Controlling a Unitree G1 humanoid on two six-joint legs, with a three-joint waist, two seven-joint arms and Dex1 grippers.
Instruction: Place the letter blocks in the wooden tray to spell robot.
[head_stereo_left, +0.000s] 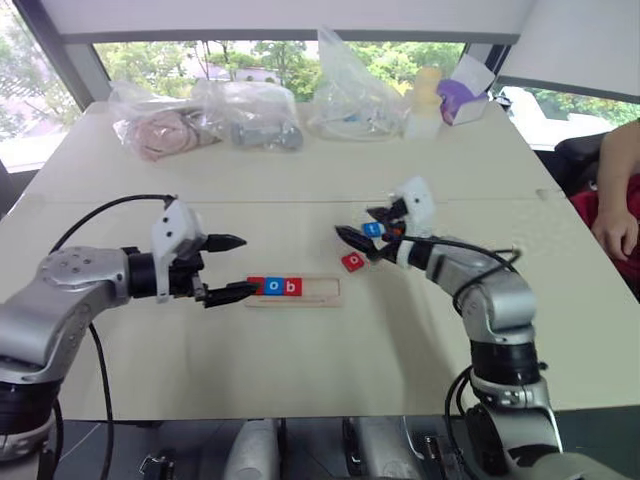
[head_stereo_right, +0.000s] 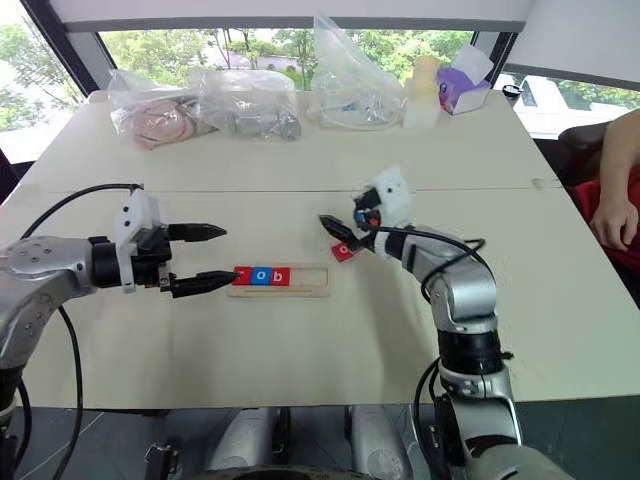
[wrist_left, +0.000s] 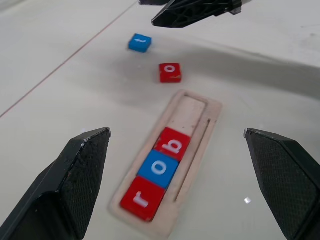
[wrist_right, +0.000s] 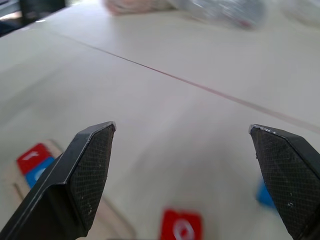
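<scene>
The tray (head_stereo_left: 318, 291) lies near the middle of the table (head_stereo_left: 300, 200), long side parallel to the near edge. Three tiles sit in its left end: red r (wrist_left: 142, 198), blue o (wrist_left: 159, 168), red b (wrist_left: 173, 143). The two right-hand slots are bare wood.

The remaining tiles lie loose on the table just beyond the tray's right end: the red o (wrist_left: 170, 72) nearer the tray, the blue t (wrist_left: 139, 42) a little farther toward the far edge.

The left gripper (head_stereo_left: 228, 268) is level with the tray's left end, jaws wide apart and empty. The right gripper (head_stereo_left: 362, 232) hovers over the two loose tiles, jaws equally spread, holding nothing.

Handling, as judged: the tiles are small, flat, rigid and light. Their smooth faces will likely slide on the table if pushed from one side. Take hold across two opposite edges, fingers closing evenly. The low profile leaves little to grip, so the fingertips must come close to the surface. The tray is light too and may shift if a tile is pressed against its rim.

The table is pale, matte and level, with a seam running across it beyond the tray. Clear bags (head_stereo_left: 250, 115) of parts line the far edge below a window. A person's arm (head_stereo_left: 618, 190) rests at the right edge.
</scene>
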